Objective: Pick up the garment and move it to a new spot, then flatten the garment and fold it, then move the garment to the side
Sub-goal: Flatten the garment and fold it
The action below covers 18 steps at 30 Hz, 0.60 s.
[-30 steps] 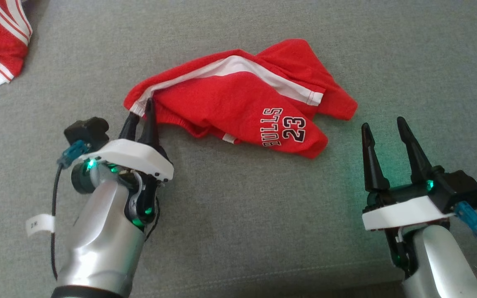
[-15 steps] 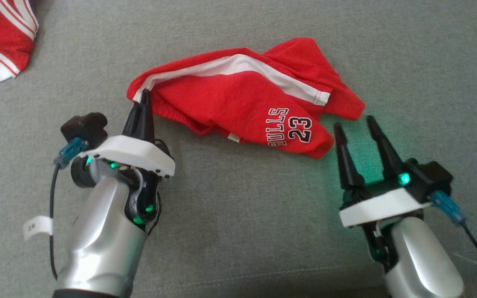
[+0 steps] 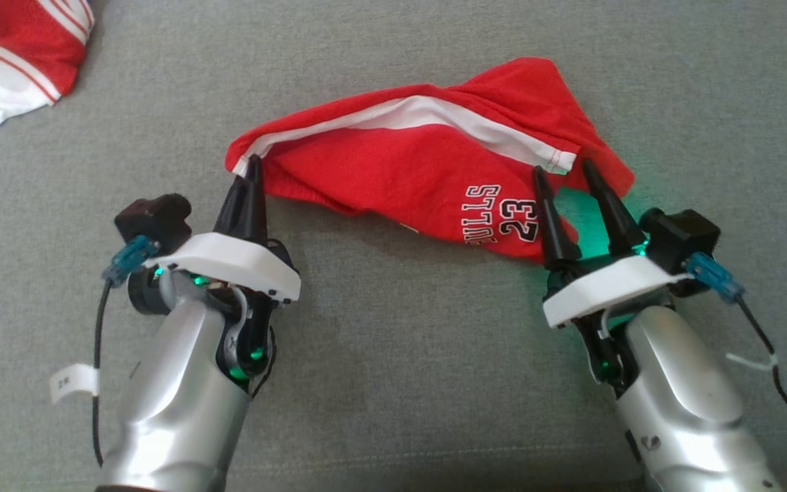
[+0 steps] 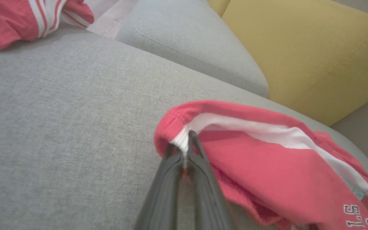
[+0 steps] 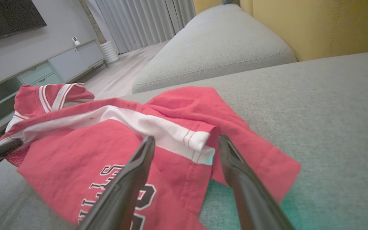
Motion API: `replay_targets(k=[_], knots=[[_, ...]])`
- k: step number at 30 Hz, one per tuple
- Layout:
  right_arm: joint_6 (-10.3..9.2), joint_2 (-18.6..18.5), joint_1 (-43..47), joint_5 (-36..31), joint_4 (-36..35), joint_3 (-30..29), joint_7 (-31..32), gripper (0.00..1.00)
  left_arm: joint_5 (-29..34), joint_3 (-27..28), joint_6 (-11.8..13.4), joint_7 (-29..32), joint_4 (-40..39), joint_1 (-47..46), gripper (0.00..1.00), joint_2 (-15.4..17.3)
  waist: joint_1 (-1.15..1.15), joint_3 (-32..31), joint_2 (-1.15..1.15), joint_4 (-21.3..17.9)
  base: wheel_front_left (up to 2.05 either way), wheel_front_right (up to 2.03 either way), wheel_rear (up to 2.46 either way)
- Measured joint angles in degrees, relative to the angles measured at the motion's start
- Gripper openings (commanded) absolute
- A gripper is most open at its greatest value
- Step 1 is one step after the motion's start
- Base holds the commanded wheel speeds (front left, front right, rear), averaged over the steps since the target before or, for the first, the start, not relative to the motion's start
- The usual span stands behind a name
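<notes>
The garment [image 3: 400, 164] is a pair of red shorts with a white side stripe and "BULLS 23" print, crumpled on the grey sofa cushion [image 3: 393, 383]. My left gripper [image 3: 251, 164] is shut on the waistband corner at the garment's left end, seen close in the left wrist view, garment [image 4: 267, 159], gripper [image 4: 187, 140]. My right gripper [image 3: 564, 171] stands open at the garment's right end, its fingers straddling the striped hem. In the right wrist view the garment [image 5: 85, 140] lies between and under the open gripper [image 5: 185, 140].
Another red and white garment [image 3: 11, 55] lies at the far left of the cushion. Beyond the cushion are a second grey cushion [image 5: 216, 44] and a yellow backrest [image 4: 308, 48]. A TV cabinet [image 5: 43, 67] stands across the room.
My left gripper has shut on the waistband corner. My right gripper has moved forward and left, up to the garment's right hem, staying open. The camera view has shifted a little.
</notes>
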Motion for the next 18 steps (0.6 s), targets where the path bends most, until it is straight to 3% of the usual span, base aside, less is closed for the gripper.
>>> replay_targets(k=[11, 12, 14, 15, 18], knots=[[0.01, -0.1, -3.6, -2.6, 3.7, 0.6, 0.0, 1.0, -0.5, -0.9, 0.5, 0.0, -0.5, 0.0, 0.0, 0.0, 0.0, 0.8, 0.0, 0.9, 0.0, 0.0, 0.0], [0.01, -0.1, -4.1, -3.7, 4.5, 0.4, 0.0, 0.92, -0.5, -0.9, 0.5, 0.0, -0.6, 0.0, 0.0, 0.0, 0.0, 0.9, 0.0, 0.9, 0.0, 0.0, 0.0], [0.01, -0.1, -4.7, -5.0, 5.4, 0.4, 0.0, 0.58, -0.5, -1.0, 0.5, 0.0, -0.6, 0.0, 0.0, 0.0, 0.0, 1.0, 0.0, 0.9, 0.0, 0.0, 0.0], [0.0, -0.1, -5.1, -5.8, 5.8, 0.4, 0.0, 0.47, -0.5, -1.0, 0.5, 0.0, -0.6, 0.0, 0.0, 0.0, 0.0, 1.1, 0.0, 0.9, 0.0, 0.0, 0.0], [0.01, -0.1, -6.0, -6.7, 6.7, 0.1, 0.0, 0.35, -0.5, -1.1, 0.5, 0.0, -0.8, 0.0, 0.0, 0.0, 0.0, 1.3, 0.0, 0.9, 0.0, 0.0, 0.0]])
